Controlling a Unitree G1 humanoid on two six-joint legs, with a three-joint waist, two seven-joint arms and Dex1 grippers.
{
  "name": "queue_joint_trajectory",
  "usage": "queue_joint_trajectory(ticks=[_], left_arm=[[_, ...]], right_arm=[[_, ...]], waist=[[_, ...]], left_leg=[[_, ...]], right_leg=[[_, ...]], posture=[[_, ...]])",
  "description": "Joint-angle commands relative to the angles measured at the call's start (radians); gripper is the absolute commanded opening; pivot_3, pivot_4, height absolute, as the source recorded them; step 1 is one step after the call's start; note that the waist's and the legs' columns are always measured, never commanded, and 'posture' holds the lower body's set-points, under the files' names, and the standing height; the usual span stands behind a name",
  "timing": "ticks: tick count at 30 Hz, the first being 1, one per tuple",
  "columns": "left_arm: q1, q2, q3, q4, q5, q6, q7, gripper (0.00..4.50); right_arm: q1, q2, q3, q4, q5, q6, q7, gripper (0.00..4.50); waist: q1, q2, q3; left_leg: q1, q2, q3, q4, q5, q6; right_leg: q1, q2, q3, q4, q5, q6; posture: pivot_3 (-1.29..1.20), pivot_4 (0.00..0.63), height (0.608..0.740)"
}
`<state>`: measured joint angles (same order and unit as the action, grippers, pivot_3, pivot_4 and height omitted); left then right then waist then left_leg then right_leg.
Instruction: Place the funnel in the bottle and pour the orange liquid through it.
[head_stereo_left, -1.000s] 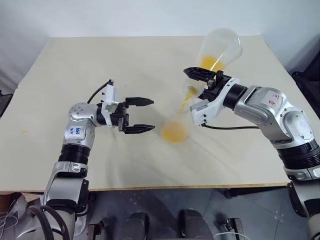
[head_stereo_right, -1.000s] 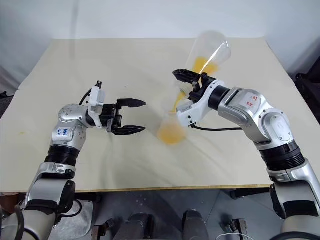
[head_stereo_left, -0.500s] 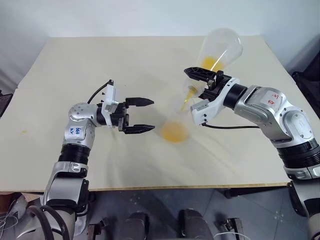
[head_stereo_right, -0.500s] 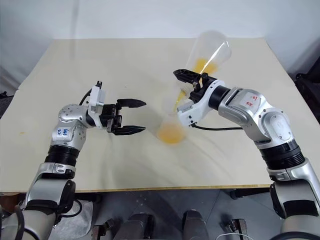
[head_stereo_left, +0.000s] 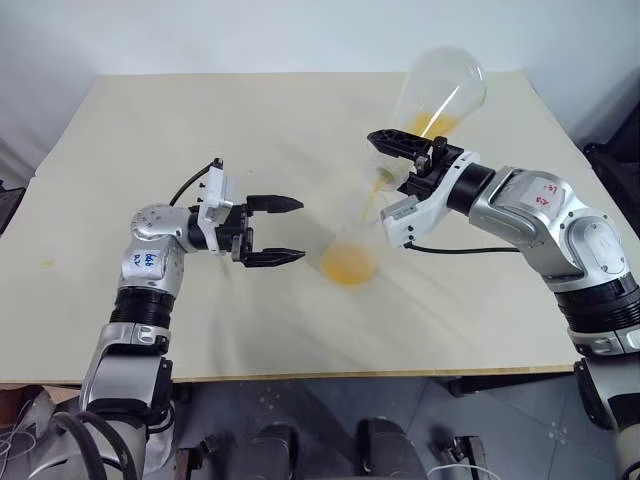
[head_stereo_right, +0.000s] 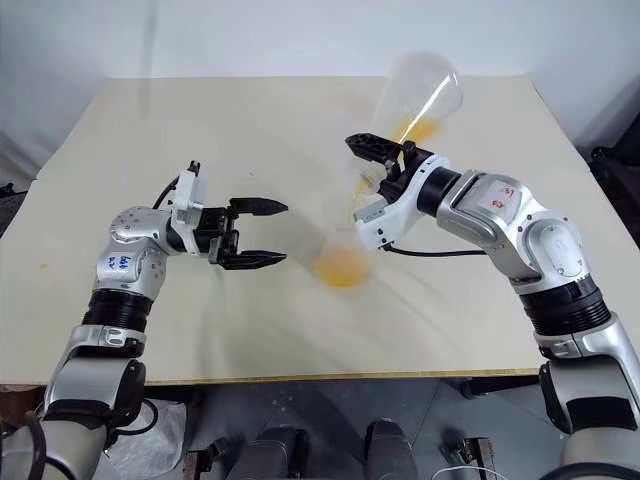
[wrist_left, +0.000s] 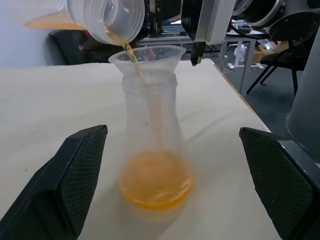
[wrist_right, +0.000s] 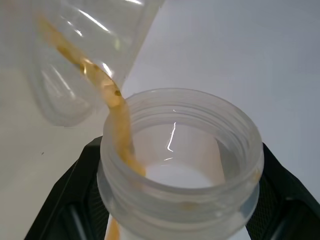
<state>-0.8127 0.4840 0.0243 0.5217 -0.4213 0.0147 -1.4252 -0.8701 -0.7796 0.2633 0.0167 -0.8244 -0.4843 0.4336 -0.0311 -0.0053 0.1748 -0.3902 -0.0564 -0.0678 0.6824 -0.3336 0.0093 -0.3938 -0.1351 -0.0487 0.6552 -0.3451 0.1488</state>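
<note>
The bottle (head_stereo_left: 350, 238) stands upright on the table, with the funnel (wrist_left: 147, 55) seated in its neck. A pool of orange liquid (wrist_left: 156, 181) lies in its base. My right gripper (head_stereo_left: 400, 178) is shut on the neck of a second clear flask (head_stereo_left: 440, 92), which is tipped mouth-down over the funnel. A thin orange stream (wrist_right: 114, 97) runs from that flask's mouth (wrist_right: 180, 160) into the funnel, and a little liquid remains in its raised body. To the bottle's left my left gripper (head_stereo_left: 298, 230) stands open and level, its fingers (wrist_left: 75, 175) apart from the bottle.
The cream table (head_stereo_left: 200, 130) has wide bare room behind and to the left. Its front edge (head_stereo_left: 300, 376) runs just below the arms, and the right edge (head_stereo_left: 575, 140) lies close behind the right arm.
The orange liquid in the tipped flask has gone down as the stream keeps running. My right gripper has stayed in place, while the left has drawn back slightly to the left.
</note>
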Motion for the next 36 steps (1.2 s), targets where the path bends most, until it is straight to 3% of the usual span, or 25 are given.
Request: queue_joint_trajectory(ticks=[1, 36], left_arm=[[0.010, 0.024, 0.025, -0.044, -0.013, 0.010, -0.001, 4.50], [0.036, 0.052, 0.042, -0.089, -0.025, 0.049, -0.001, 4.50]], right_arm=[[-0.027, -0.009, -0.021, -0.018, 0.002, -0.014, -0.024, 2.84], [-0.036, -0.015, -0.018, -0.008, -0.013, -0.075, -0.035, 2.84]], waist=[[0.000, 0.000, 0.000], [-0.001, 0.000, 0.000]], left_leg=[[0.000, 0.000, 0.000, 0.000, 0.000, 0.000], [0.000, 0.000, 0.000, 0.000, 0.000, 0.000]], right_leg=[[0.000, 0.000, 0.000, 0.000, 0.000, 0.000], [0.000, 0.000, 0.000, 0.000, 0.000, 0.000]], posture=[[0.00, 0.150, 0.740], [0.00, 0.150, 0.740]])
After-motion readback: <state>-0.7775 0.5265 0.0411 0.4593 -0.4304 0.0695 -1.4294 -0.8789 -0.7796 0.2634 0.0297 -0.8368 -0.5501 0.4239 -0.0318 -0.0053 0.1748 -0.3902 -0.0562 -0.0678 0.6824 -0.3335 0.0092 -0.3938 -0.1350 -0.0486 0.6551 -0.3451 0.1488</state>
